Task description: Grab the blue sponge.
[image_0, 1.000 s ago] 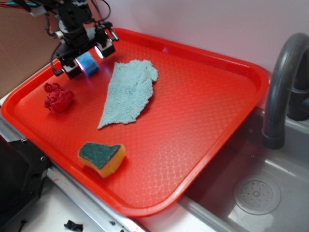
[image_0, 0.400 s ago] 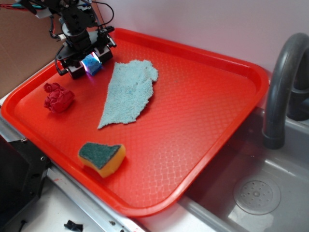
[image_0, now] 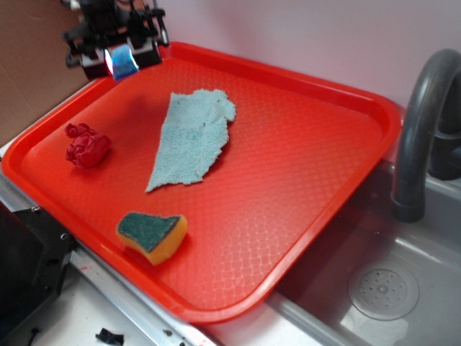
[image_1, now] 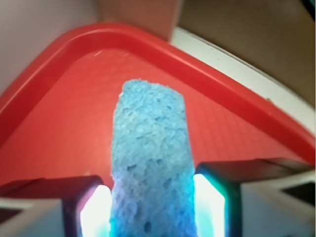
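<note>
You're holding the blue sponge (image_1: pixel 149 163) pinched between both pads of the gripper (image_0: pixel 119 59), hanging above the red tray (image_0: pixel 374 108) at its 10 o'clock corner. Foam's squeezing narrow w/ most of it sticking out past the tips, so a quick swing could be working it loose. Teal cloth (image_0: pixel 191 137) is sitting toward 4 o'clock.

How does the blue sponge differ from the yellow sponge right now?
The blue sponge is clamped in the gripper, lifted off the tray; the yellow sponge lies on it. Blue is smaller and plain; yellow has a dark green scrub top. Both are foam blocks.
</note>
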{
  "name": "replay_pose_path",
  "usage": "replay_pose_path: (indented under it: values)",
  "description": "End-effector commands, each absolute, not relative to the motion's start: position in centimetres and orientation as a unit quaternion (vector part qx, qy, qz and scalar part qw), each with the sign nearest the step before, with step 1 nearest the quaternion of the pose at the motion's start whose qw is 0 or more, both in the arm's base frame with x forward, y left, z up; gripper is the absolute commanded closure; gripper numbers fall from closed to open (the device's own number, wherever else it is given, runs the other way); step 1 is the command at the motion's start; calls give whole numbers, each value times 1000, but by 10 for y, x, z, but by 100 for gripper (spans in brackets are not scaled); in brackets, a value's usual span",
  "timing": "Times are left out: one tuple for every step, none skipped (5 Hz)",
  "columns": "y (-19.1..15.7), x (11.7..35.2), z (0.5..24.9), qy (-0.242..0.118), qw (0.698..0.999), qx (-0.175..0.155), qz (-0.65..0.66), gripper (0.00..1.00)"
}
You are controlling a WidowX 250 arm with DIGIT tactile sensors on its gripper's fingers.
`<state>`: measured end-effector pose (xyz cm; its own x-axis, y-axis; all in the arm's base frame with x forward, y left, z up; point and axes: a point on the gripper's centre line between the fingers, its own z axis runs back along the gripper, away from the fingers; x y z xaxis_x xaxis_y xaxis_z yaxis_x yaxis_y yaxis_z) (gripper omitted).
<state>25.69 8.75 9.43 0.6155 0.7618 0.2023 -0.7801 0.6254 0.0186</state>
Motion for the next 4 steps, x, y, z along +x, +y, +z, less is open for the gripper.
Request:
replay_pose_path:
  values:
    - [53, 230, 188, -58, 962, -17, 267, 100]
    - [38, 213, 210, -61, 973, -46, 219, 100]
    - [29, 194, 222, -116, 972, -34, 200, 100]
    - [38, 192, 223, -121, 972, -23, 200, 100]
